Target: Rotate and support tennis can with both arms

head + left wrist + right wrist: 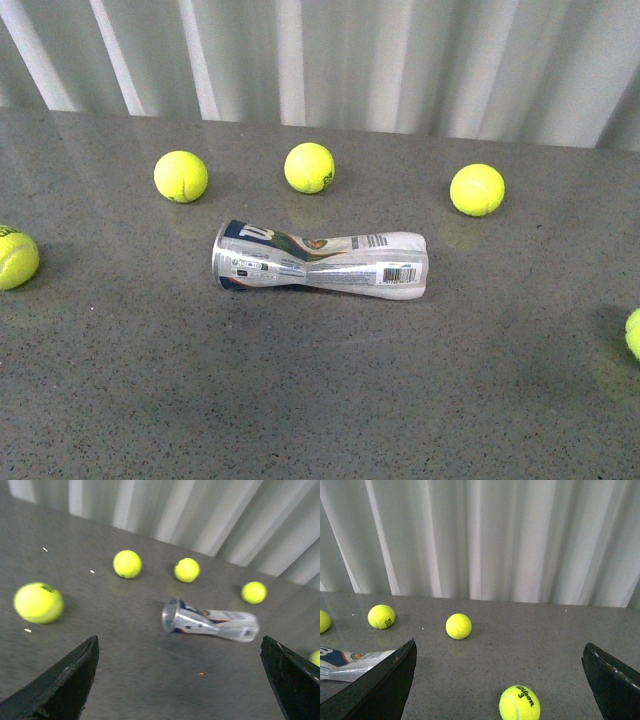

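Front view: tennis can [320, 262] lies on its side mid-bench [300, 410], with the silver-rimmed mouth to the left, the closed end to the right, and the waist pinched in. Three tennis balls [310, 167] sit in a row behind it and one more at each side edge; none touches it. No arm in frame.

Left wrist view: left claw [178, 645] spread wide, empty, above the bench. The can sits ahead, framed between the two fingers but well apart from both. Picture slightly blurred.

Right wrist view: right claw [498, 647] also spread wide, holding nothing. Only the can's closed end shows, peeking past one finger, off to the side of the claw's line rather than between the fingers. A ball marked 3 [519, 703] lies nearer the centre line.

Judgement: reach phase, no contact yet. The right arm likely has to swing toward the can first. Take one end each and close softly. The plastic is thin, dented and round, so it will probably roll or skid if nudged from one side only. Steer clear of the balls
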Robot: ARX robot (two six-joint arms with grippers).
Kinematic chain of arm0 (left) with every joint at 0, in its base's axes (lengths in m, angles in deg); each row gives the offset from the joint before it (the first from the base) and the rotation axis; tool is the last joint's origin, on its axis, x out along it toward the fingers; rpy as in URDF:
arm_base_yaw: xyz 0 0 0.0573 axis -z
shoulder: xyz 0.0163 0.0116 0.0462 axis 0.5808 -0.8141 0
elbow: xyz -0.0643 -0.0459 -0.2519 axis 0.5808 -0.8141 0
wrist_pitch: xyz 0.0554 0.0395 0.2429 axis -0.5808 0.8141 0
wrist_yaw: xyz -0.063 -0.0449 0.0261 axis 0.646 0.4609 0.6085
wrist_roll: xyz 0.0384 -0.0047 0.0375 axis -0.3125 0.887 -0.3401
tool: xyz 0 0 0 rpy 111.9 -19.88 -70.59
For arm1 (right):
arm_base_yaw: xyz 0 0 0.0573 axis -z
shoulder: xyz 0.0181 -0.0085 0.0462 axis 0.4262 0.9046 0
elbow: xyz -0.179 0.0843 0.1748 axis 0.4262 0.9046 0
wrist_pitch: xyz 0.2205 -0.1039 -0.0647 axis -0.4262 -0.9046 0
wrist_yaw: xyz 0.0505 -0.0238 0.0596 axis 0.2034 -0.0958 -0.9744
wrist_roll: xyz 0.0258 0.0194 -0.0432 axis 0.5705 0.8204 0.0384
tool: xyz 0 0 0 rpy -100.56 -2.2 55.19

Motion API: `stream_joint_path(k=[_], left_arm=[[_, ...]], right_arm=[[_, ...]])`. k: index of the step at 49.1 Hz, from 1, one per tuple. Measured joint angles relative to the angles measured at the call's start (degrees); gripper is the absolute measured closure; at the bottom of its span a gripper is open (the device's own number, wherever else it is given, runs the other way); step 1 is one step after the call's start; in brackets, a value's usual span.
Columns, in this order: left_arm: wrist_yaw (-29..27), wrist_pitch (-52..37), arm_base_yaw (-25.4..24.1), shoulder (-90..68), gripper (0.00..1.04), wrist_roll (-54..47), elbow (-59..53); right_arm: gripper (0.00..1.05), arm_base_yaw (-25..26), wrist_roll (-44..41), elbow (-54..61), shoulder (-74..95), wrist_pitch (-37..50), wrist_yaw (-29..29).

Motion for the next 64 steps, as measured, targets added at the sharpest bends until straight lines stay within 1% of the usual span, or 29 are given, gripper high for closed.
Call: stream_joint_path(k=[1,4,5,9,10,11,12,15,16,21,29,42,52,64], left_arm=[[2.1,-2.3,-1.4,-4.5,0.07,1.5,1.1],[9.4,-13.9,-4.0,-18.2,0.07,5.6,5.2],[10.5,-15.6,-4.2,-20.4,0.07,6.1,6.1],[19.4,-26.5,-4.1,-37.5,0.07,8.7,14.5],[19.9,-27.4,-3.9,-39.6,0.07,8.9,15.6],[22.3,-28.7,-3.6,-43.4,0.07,9.2,17.8],[23.3,-29.4,-3.2,-46.1,0.07,9.1,19.3],[27.8,-27.1,-2.0,-60.3,0.07,10.6,27.7],[27.5,-26.4,-1.6,-65.1,0.07,10.8,30.2],[28.7,-22.8,-0.2,-79.3,0.07,10.5,37.7],[28.3,-17.1,1.3,-89.9,0.07,6.2,44.0],[27.9,-14.3,4.0,-96.5,0.07,1.1,48.5],[26.8,-14.3,7.9,-99.5,0.07,-0.3,50.7],[26.4,-15.8,11.8,-103.5,0.07,0.6,53.3]], right_arm=[[0.07,0.0,0.0,0.0,-0.1,0.0,0.0],[0.07,0.0,0.0,0.0,-0.1,0.0,0.1],[0.07,0.0,0.0,0.0,-0.1,0.0,0.1],[0.07,0.0,0.0,0.0,-0.1,0.0,0.2],[0.07,0.0,0.0,0.0,-0.1,0.0,0.2],[0.07,0.0,0.0,0.0,-0.1,0.0,0.2],[0.07,0.0,0.0,0.0,-0.1,0.0,0.2],[0.07,0.0,0.0,0.0,-0.1,0.0,0.1],[0.07,0.0,0.0,0.0,-0.1,0.0,0.1],[0.07,0.0,0.0,0.0,-0.1,0.0,0.1],[0.07,0.0,0.0,0.0,-0.1,0.0,0.1],[0.07,0.0,0.0,0.0,-0.1,0.0,0.1],[0.07,0.0,0.0,0.0,-0.1,0.0,0.1],[0.07,0.0,0.0,0.0,-0.1,0.0,0.1]])
